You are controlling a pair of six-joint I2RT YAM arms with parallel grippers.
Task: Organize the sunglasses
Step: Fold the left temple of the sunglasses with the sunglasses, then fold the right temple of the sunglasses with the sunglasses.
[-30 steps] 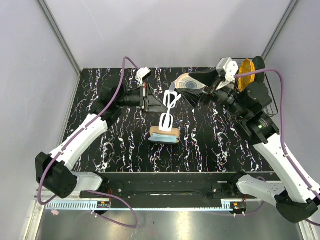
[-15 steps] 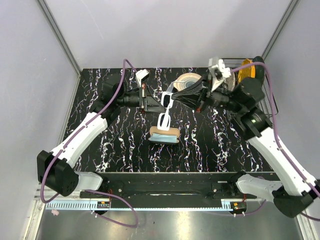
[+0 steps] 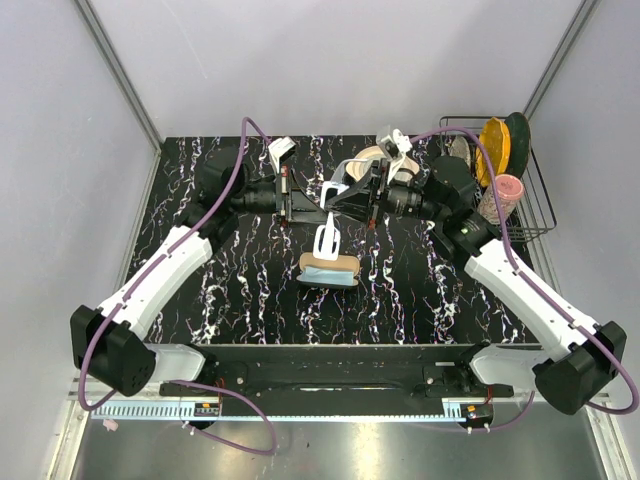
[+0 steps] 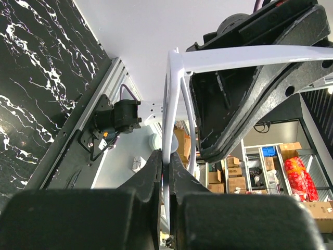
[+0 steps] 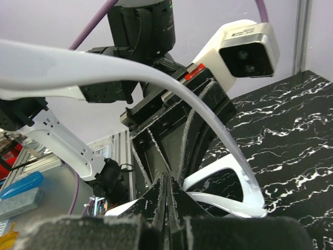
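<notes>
Now the right gripper (image 3: 347,197) has closed beside the sunglasses (image 3: 327,238).

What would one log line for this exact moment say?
left gripper: shut on sunglasses | right gripper: shut, empty | sunglasses: held off table

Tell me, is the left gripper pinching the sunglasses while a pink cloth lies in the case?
Not pink: the top view shows the cloth is light blue. The rest holds: the left gripper pinches the sunglasses, and the cloth lies in the case.
</notes>
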